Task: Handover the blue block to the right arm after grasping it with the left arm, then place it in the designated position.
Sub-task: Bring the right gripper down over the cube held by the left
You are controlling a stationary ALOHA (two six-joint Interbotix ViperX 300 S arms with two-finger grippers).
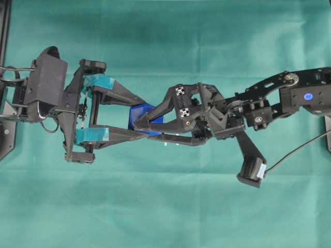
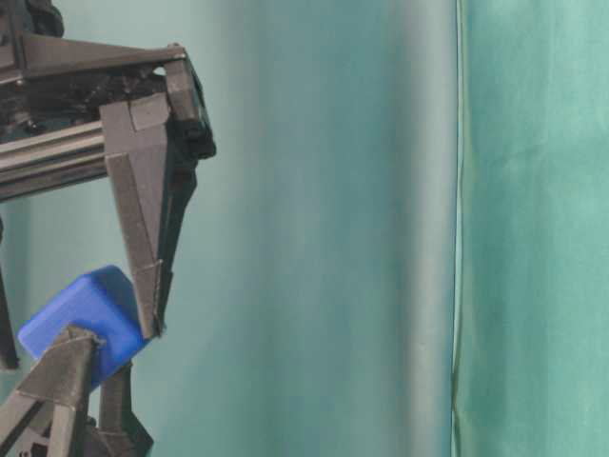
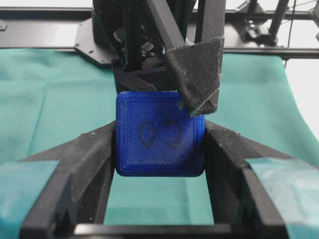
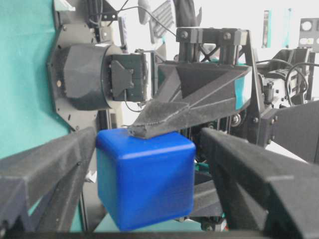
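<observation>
Overhead: left gripper [image 1: 135, 120] and right gripper [image 1: 138, 125] meet mid-bench, both closed on the blue block [image 1: 146, 114]. Left wrist: block [image 3: 159, 140] clamped between fingers. Right wrist: block [image 4: 144, 177] between black fingers.

The light is bright and even, and shadows on the green cloth [image 1: 165, 206] are soft. The top view is sharp. In the low side view the background is blurry. Behind the arms, the wrist views glow white with glare. The blue block [image 3: 159, 134] looks sharp up close.
</observation>
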